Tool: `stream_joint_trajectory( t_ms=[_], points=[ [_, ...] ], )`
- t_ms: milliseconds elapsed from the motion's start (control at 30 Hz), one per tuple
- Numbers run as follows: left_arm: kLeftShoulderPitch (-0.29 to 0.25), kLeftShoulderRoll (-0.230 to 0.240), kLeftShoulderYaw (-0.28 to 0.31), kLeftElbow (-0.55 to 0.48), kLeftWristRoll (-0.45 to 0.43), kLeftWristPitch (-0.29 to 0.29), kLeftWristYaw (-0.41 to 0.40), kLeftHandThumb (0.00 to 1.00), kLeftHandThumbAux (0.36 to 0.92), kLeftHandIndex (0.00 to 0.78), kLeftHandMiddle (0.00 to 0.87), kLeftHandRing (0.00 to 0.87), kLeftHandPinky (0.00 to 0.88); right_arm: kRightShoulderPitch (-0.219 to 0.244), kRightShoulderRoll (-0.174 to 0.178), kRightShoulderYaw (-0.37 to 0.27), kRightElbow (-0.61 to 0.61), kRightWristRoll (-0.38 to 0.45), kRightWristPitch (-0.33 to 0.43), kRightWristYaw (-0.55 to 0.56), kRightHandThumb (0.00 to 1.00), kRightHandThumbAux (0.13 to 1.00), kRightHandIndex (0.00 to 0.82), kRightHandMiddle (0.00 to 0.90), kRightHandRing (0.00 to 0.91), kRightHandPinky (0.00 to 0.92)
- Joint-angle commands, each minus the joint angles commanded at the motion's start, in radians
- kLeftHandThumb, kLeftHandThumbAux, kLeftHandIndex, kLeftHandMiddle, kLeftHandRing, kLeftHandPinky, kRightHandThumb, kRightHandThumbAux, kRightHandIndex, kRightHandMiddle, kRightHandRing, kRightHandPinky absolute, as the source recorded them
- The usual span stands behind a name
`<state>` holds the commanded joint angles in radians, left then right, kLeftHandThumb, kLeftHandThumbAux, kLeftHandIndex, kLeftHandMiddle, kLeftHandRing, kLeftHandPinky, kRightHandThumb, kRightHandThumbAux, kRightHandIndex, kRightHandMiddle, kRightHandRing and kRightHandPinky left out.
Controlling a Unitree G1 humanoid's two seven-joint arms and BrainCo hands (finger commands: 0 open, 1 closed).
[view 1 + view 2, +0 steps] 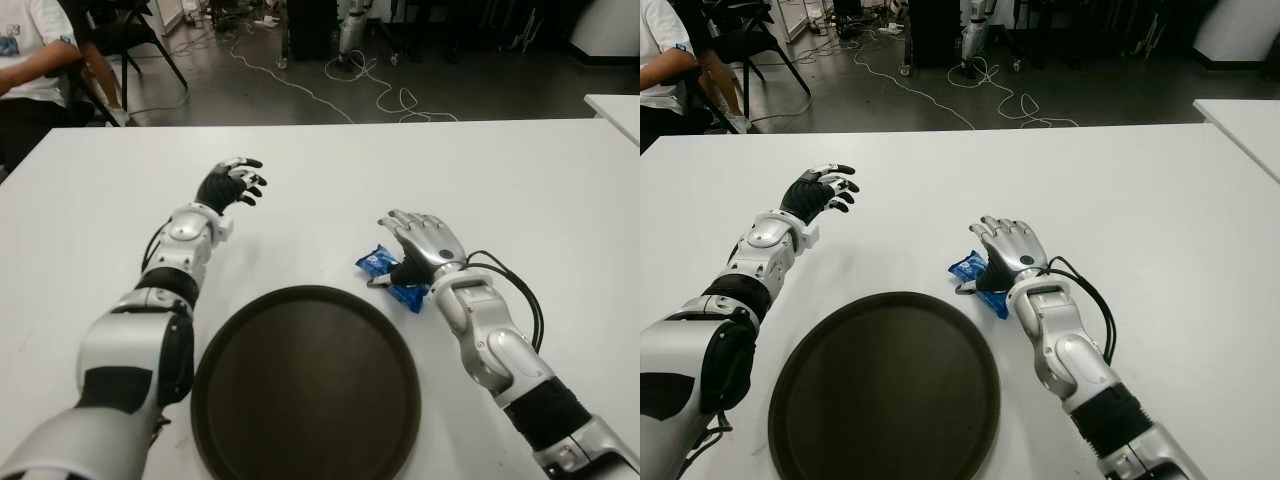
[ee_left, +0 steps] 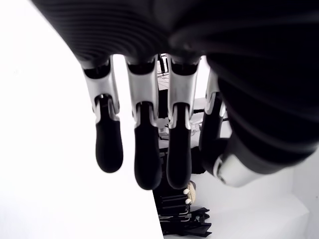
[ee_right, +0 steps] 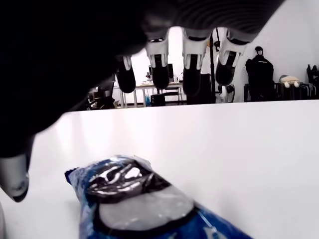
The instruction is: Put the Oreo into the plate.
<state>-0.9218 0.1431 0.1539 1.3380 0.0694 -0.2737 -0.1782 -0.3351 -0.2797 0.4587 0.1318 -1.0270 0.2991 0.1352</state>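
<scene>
Right hand (image 1: 425, 245) hovers open-fingered over the blue Oreo (image 1: 385, 268) packet on the table (image 1: 500, 170) — beside the empty plate (image 1: 305, 385). Grasp and transfer remain; left hand (image 1: 232, 183) open, idle.

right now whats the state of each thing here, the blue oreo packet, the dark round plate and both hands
blue Oreo packet: flat on the white table, under the right hand, not gripped
dark round plate: empty, near the table's front edge
right hand: fingers spread over the packet, open
left hand: fingers relaxed, holding nothing, above the table beyond the plate
</scene>
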Motion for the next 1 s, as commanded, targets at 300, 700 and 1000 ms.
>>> stream_joint_trajectory(
  t_ms=[300, 700, 1000],
  points=[
    [0.0, -0.001, 0.005, 0.0, -0.006, 0.004, -0.006, 0.139, 0.658, 0.297, 0.488, 0.513, 0.526, -0.018, 0.005, 0.003, 0.055, 0.009, -0.005, -0.042, 0.0, 0.501, 0.082, 0.114, 0.126, 0.115],
    [-0.001, -0.003, 0.003, 0.0, -0.002, 0.003, 0.003, 0.151, 0.675, 0.32, 0.501, 0.514, 0.518, -0.044, 0.0, 0.009, 0.122, 0.013, -0.028, -0.07, 0.0, 0.512, 0.088, 0.125, 0.141, 0.131],
    [-0.002, -0.004, -0.003, 0.0, 0.001, -0.001, -0.005, 0.118, 0.669, 0.311, 0.494, 0.508, 0.502, -0.056, 0.001, 0.008, 0.157, 0.032, -0.034, -0.083, 0.0, 0.511, 0.077, 0.115, 0.13, 0.116]
  ],
)
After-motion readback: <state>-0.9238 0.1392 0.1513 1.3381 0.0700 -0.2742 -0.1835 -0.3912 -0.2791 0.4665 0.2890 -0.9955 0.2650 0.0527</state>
